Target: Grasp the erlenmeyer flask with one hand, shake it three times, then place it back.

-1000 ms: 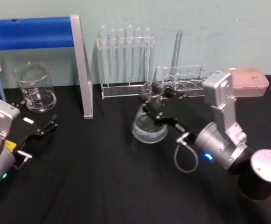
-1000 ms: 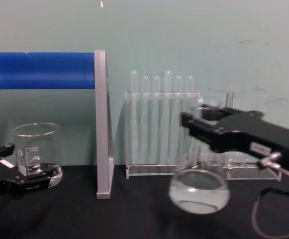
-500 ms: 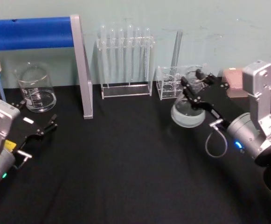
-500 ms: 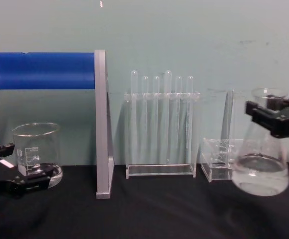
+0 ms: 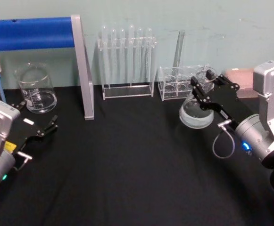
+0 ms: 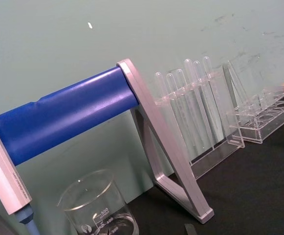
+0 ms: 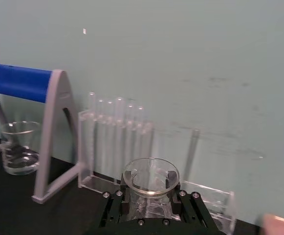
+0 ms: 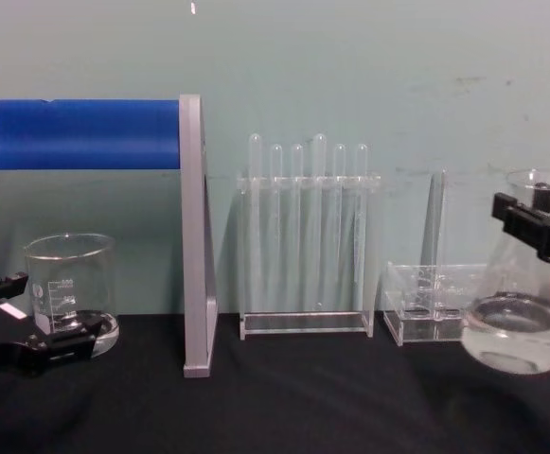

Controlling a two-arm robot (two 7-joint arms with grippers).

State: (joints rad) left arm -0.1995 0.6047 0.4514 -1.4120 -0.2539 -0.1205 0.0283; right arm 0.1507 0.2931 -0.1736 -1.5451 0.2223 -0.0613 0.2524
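While right gripper (image 5: pixel 206 84) clamps flask (image 5: pixel 195 114) over black table (image 5: pixel 127 179) (teal wall (image 5: pixel 221 23)), left gripper (image 5: pixel 37 117) gapes.

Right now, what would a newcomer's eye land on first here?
The right gripper, on the right, has its jaws shut on the neck of the erlenmeyer flask, which has clear liquid in its base. Next is the blue bar, high at the back left, with the beaker below it and the left gripper parked open in front. The test tube rack stands at the back centre.
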